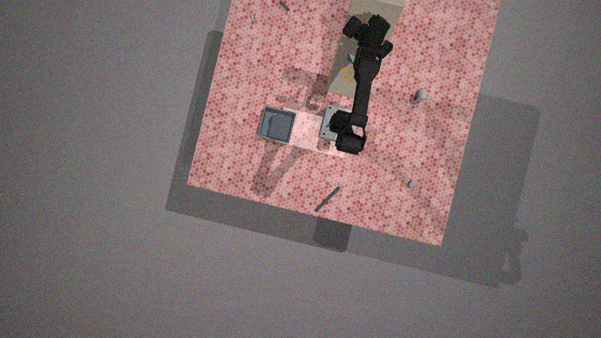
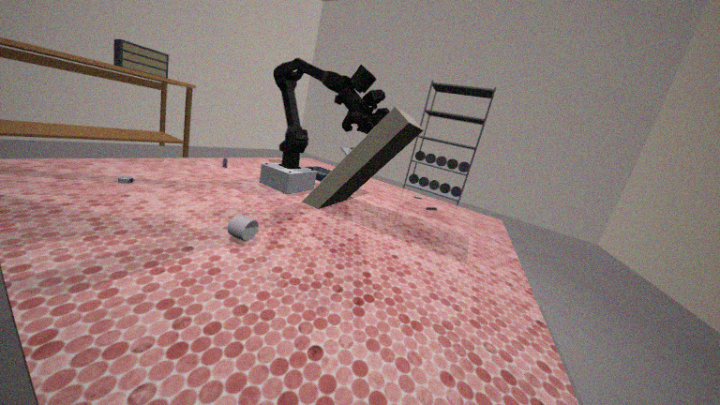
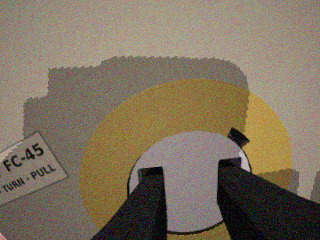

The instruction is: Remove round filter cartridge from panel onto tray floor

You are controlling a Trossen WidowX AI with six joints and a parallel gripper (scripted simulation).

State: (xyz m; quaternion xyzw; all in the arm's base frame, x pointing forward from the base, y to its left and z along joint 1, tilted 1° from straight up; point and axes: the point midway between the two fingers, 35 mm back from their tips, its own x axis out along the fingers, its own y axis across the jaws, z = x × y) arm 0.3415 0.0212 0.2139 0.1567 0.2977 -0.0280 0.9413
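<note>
The round filter cartridge (image 3: pixel 190 183) is a pale grey disc inside a yellow ring (image 3: pixel 114 154), flush in the tan, tilted service panel (image 1: pixel 368 41) (image 2: pixel 366 158). My gripper (image 3: pixel 190 170) is pressed against the cartridge's face, with both black fingertips set into it and the middle of the disc between them. It is not shut on the cartridge. In the overhead view the gripper (image 1: pixel 369 28) is over the panel's upper half, and in the side view it (image 2: pixel 356 124) meets the panel's sloped face. The grey tray (image 1: pixel 276 124) stands on the mat, left of the robot base (image 1: pixel 332 128).
A label reading "FC-45 TURN - PULL" (image 3: pixel 30 167) is on the panel left of the ring. A loose grey cylinder (image 1: pixel 421 94) (image 2: pixel 242 227), a smaller one (image 1: pixel 411 184) and a dark bar (image 1: pixel 326 198) lie on the mat. A wire rack (image 2: pixel 451 141) stands behind the panel.
</note>
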